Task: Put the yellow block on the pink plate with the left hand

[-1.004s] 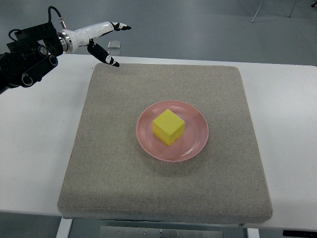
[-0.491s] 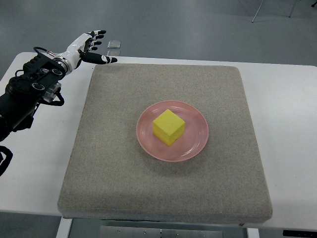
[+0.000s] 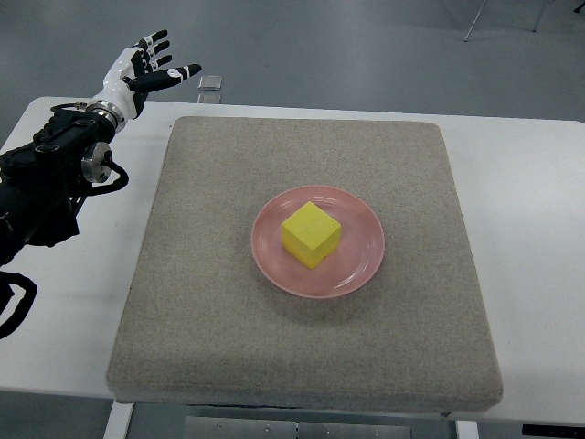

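yellow block (image 3: 312,234) is seen sitting on the pink plate (image 3: 362,262), close to the plate's middle, one corner turned toward the bottom of the frame. the plate is laid at the centre of a grey mat (image 3: 219,302) spread over the white table (image 3: 64,311). left hand (image 3: 140,69) is held at the upper left of the frame, beyond the mat's corner, fingers (image 3: 157,37) fanned apart and nothing gripped. well apart from the block it is.
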